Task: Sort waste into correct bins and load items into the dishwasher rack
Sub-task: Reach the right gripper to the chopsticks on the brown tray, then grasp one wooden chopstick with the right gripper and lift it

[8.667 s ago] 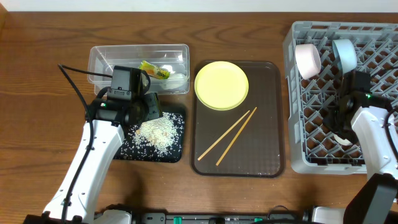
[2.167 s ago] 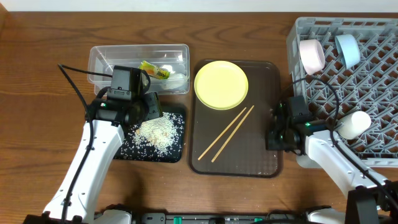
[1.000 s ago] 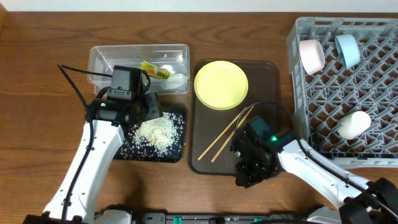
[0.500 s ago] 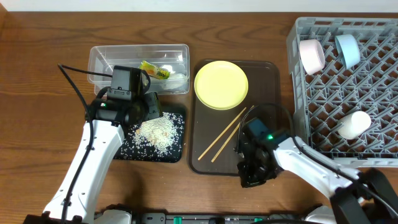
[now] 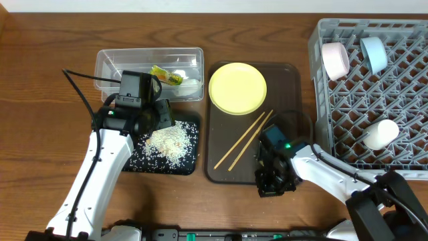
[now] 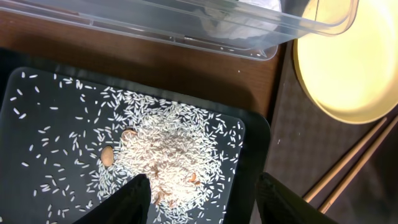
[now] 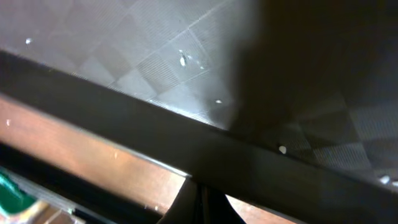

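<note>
Wooden counter (image 5: 40,100): clear tub (image 5: 110,63) holds snack wrapper (image 5: 165,75) and white scraps (image 5: 190,83); black tray (image 5: 189,163), rice grains (image 5: 168,142) under left pincer (image 6: 208,199), jaws apart; brown serving tray (image 5: 284,107), yellow plate (image 5: 238,90), two chopsticks (image 5: 244,140), right pincer (image 5: 271,179) closed at its front rim; grey rack (image 5: 401,87), pink bowl (image 5: 332,60), blue bowl (image 5: 373,53), white cup (image 5: 379,132).

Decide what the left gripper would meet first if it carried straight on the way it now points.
Most likely the rice pile on the black tray: the left gripper, open, points down at it. The gap between them is unclear.
</note>
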